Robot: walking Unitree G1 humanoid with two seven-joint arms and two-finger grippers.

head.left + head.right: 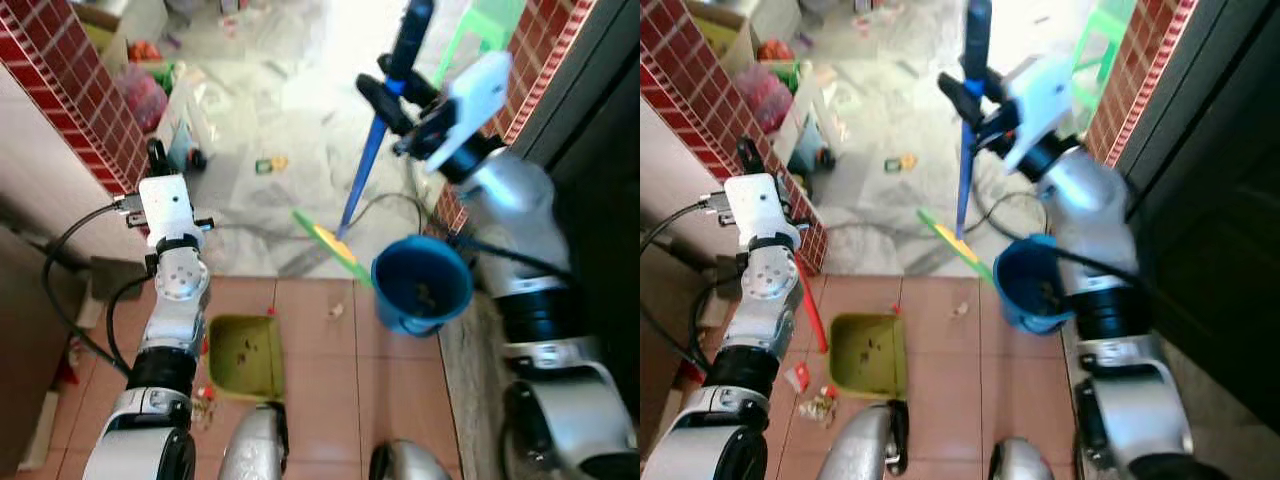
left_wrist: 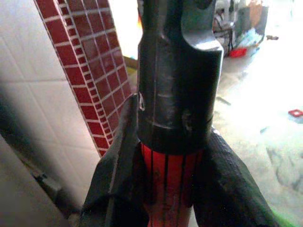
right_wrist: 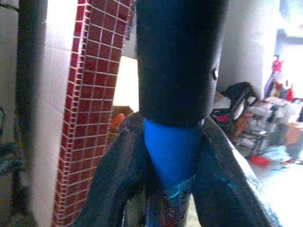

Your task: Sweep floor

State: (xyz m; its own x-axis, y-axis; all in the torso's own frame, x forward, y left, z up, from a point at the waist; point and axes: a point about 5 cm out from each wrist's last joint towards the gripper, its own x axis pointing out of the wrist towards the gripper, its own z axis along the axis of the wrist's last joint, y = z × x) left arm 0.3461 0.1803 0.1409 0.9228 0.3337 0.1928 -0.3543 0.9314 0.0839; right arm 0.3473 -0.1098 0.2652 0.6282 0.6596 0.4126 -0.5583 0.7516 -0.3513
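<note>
The right gripper (image 1: 400, 95), upper centre of frame, pinches the blue broom handle (image 1: 365, 170) so its green head (image 1: 330, 245) hangs mid-frame above the floor, while the left gripper (image 2: 170, 189) clamps the red handle (image 1: 812, 310) steadying the green dustpan (image 1: 245, 355) below for catching debris.

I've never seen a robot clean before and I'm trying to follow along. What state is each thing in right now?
Broom: tilted, head off the floor, held by the right gripper.
Dustpan: flat on the tiles, bits of dirt in it.
Red handle: held by the left gripper.
Blue bucket: upright, open, some dirt inside.
Scraps: lying unswept on the floor.
</note>
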